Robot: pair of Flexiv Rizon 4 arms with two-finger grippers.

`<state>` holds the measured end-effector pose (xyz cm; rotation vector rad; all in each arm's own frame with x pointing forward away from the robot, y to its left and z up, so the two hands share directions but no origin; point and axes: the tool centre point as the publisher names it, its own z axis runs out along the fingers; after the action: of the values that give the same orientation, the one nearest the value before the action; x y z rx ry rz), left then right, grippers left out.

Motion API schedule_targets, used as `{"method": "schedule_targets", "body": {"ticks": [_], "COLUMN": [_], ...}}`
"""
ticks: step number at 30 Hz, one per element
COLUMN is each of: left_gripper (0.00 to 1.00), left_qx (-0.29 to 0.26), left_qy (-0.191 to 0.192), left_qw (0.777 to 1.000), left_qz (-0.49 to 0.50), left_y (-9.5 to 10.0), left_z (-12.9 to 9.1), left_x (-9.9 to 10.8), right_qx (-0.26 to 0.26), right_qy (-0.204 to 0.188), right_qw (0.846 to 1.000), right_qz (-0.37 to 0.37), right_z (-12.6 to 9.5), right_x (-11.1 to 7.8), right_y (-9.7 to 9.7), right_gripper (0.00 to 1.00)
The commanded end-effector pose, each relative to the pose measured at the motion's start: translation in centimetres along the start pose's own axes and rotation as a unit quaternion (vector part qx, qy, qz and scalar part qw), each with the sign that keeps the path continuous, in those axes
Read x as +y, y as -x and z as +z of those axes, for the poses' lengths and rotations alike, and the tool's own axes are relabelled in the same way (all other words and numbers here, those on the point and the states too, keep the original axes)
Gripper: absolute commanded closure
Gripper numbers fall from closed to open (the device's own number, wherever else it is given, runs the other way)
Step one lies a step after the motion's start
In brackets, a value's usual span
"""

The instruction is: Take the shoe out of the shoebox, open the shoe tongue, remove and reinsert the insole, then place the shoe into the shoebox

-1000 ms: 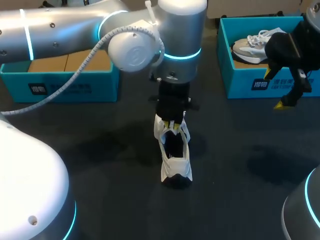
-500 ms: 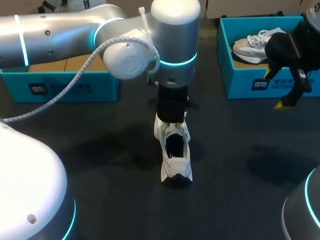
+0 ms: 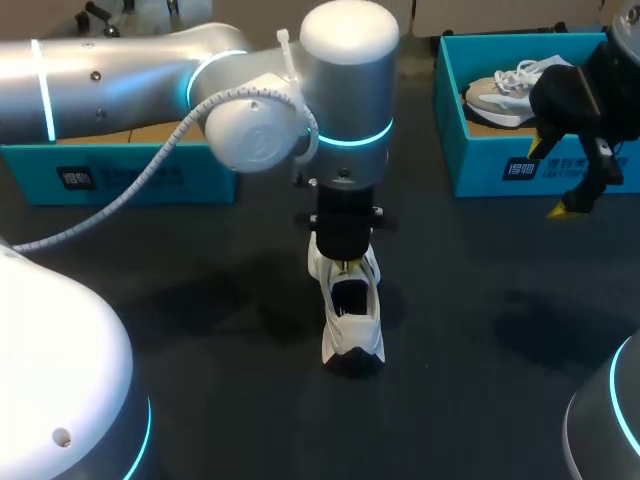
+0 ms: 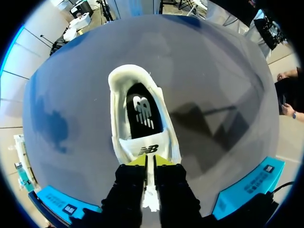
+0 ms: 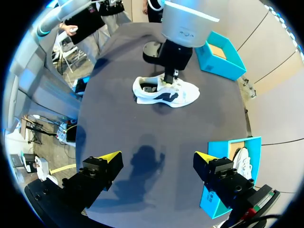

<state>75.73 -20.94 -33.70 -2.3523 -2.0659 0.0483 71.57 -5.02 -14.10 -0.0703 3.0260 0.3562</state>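
Jaws of the left gripper (image 4: 148,162) are pinched almost together on the tongue (image 4: 148,150) of the white shoe (image 3: 350,325), which rests on its sole mid-table (image 3: 200,300). Right gripper (image 5: 156,156) is spread wide and empty, hovering over the table near the right shoebox (image 3: 500,170), which holds a second shoe (image 3: 505,88); the left shoebox (image 3: 120,175) sits opposite
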Motion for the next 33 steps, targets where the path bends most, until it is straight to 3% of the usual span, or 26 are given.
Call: {"method": "schedule_targets", "body": {"ticks": [1,8,16,21,28,33], "left_gripper": [0.83,0.78,0.74,0.71,0.69,0.55], "left_qx": [-0.006,-0.027,-0.021,-0.027,-0.030,-0.039], "left_qy": [0.004,0.024,0.047,0.040,0.039,0.040], "left_qw": [1.000,0.999,0.995,0.994,0.992,0.988], "left_qz": [-0.005,-0.031,-0.081,-0.102,-0.118,-0.145], "left_y": [-0.4,-0.1,-0.5,-0.2,-0.4,-0.6], "left_z": [0.1,-1.3,-0.2,0.9,0.2,-0.9], "left_x": [-0.3,0.0,-1.3,-2.0,-2.3,-2.4], "right_qx": [0.002,0.002,0.002,0.002,0.002,0.002], "right_qy": [-0.001,-0.001,-0.001,-0.001,-0.001,-0.001], "right_qw": [1.000,1.000,1.000,1.000,1.000,1.000], "right_qz": [0.001,0.001,0.001,0.001,0.001,0.001], "right_z": [0.1,0.1,0.1,0.1,0.1,0.1], "right_x": [0.1,0.1,0.1,0.1,0.1,0.1], "right_y": [0.2,0.2,0.2,0.2,0.2,0.2], "right_gripper": [0.00,0.00,0.00,0.00,0.00,0.00]}}
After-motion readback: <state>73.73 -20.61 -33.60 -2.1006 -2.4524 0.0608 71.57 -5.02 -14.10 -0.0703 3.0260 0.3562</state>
